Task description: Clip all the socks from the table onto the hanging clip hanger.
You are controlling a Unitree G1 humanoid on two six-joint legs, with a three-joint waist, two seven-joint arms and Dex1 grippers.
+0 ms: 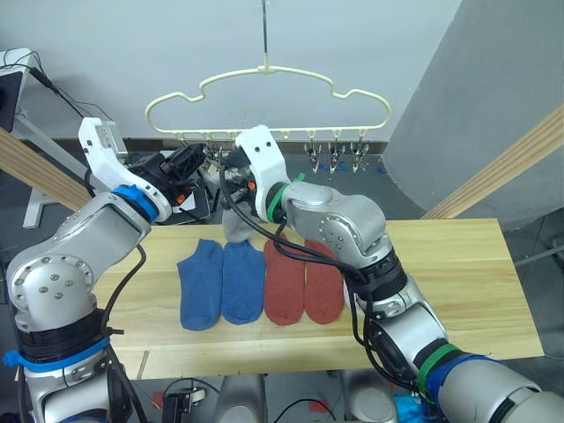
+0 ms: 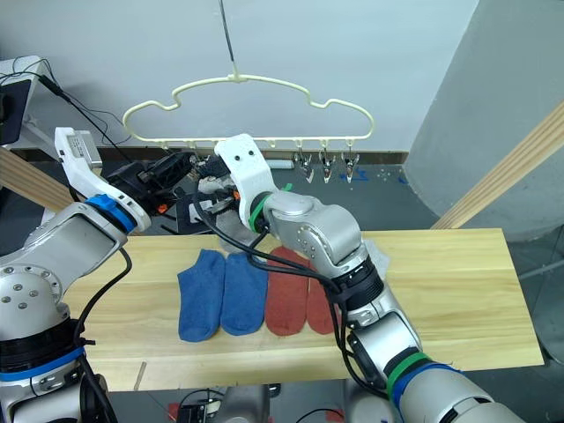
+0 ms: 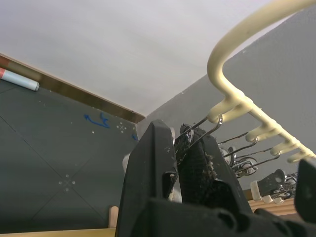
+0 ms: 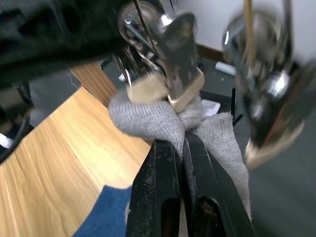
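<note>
Now my right gripper [image 4: 182, 148] pinches a soft grey sock [image 4: 148, 118] beneath the clip hanger [image 1: 264, 84]; my left gripper [image 3: 180, 158] squeezes a clip [image 3: 195, 131].

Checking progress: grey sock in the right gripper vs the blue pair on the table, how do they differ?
The grey sock is lifted up at a metal clip, bunched and pinched in the right gripper; the blue socks lie flat and spread on the table, untouched. Colour differs: light grey versus blue. Both are short knit socks.

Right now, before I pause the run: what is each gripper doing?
Left gripper: shut on a metal clip of the hanger.
Right gripper: shut on the grey sock, held up at that clip.
</note>
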